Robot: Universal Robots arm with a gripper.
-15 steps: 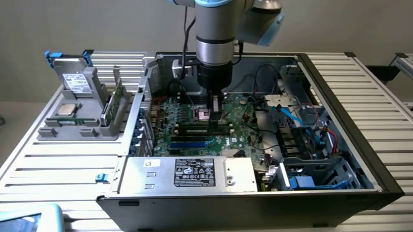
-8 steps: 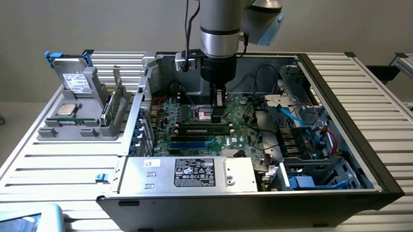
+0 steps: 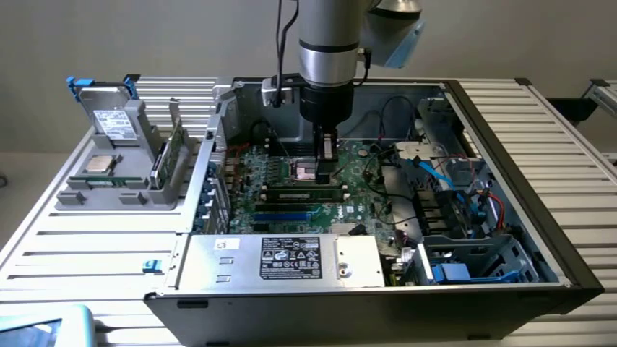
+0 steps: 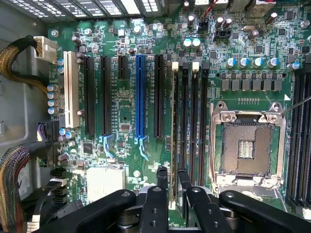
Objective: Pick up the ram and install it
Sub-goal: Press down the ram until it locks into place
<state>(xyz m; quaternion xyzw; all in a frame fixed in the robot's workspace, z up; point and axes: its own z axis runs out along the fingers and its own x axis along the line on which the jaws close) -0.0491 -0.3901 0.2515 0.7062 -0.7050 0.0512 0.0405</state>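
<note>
The ram is a thin green stick seen edge-on, standing in the memory slot furthest from the processor socket. In the exterior view the ram runs along the motherboard, low in its slot. My gripper reaches straight down over one end of it, with one black finger on each flat side and the jaws still part open around the stick. The gripper hangs from the arm inside the open computer case.
Empty memory slots lie beside the ram, and long expansion slots lie further off. Cables and drive cages fill the case at the exterior view's right. A grey holder outside the case carries a drive, a square processor chip and another green stick.
</note>
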